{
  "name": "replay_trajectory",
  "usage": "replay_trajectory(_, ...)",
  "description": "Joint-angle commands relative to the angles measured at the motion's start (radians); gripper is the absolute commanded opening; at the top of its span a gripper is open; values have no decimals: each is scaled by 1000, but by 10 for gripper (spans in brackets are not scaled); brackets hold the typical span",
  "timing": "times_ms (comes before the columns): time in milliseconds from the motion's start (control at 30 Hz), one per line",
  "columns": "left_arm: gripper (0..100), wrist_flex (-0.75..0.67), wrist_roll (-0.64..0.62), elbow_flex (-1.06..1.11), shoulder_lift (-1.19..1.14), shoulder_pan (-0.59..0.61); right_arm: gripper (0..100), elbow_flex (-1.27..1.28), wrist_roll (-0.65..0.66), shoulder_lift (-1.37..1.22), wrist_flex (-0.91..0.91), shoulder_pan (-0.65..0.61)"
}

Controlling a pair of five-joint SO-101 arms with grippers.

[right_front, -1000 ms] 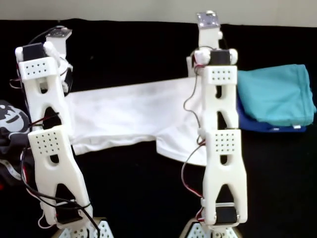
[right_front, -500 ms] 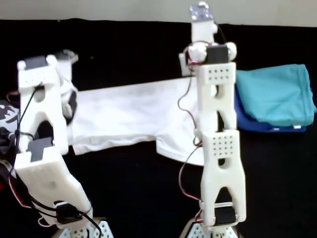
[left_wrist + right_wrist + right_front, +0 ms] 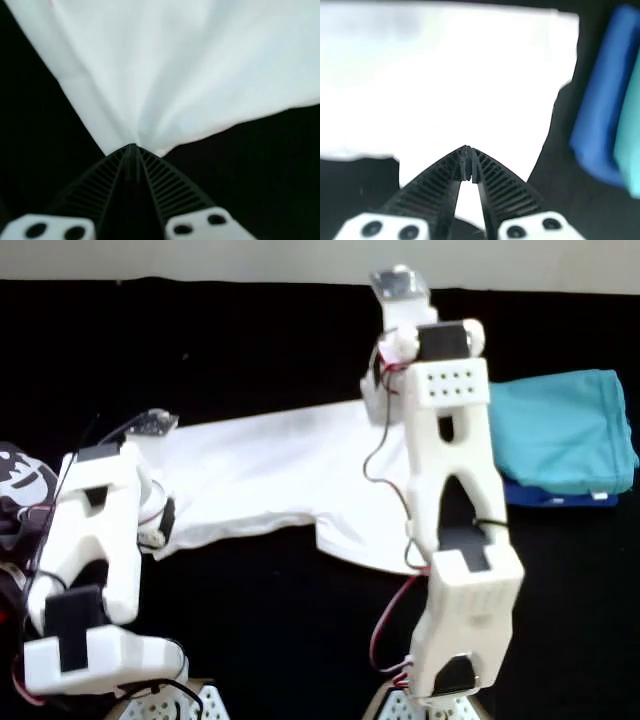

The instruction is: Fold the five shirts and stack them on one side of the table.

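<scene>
At the far left edge of the black table (image 3: 250, 640) lies a black-and-white printed shirt (image 3: 18, 480). Next, my left gripper (image 3: 131, 152) pinches one end of the white shirt (image 3: 270, 465), which is spread mid-table. My right gripper (image 3: 468, 155) is clamped on its other end. Farthest right, a folded teal shirt (image 3: 560, 430) sits on a folded blue shirt (image 3: 530, 492).

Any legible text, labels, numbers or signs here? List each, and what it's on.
None legible.
The black-and-white shirt carries a graphic, no readable letters.
The white tag on the blue shirt is too small to read.
The white shirt and teal shirt are plain.
</scene>
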State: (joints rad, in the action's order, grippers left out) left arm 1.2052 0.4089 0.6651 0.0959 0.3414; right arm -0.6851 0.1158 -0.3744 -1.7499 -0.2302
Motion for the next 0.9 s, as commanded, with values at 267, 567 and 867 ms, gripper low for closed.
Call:
replay_trajectory(267, 9, -9, 9, 45, 265, -39, 5, 575, 69, 213, 216, -16)
replay_trajectory(567, 9, -167, 5, 48, 104, -64, 5, 1009, 137, 266, 567, 4)
replay_trajectory(867, 9, -143, 3, 48, 182, -67, 5, 1115, 250, 269, 720, 234)
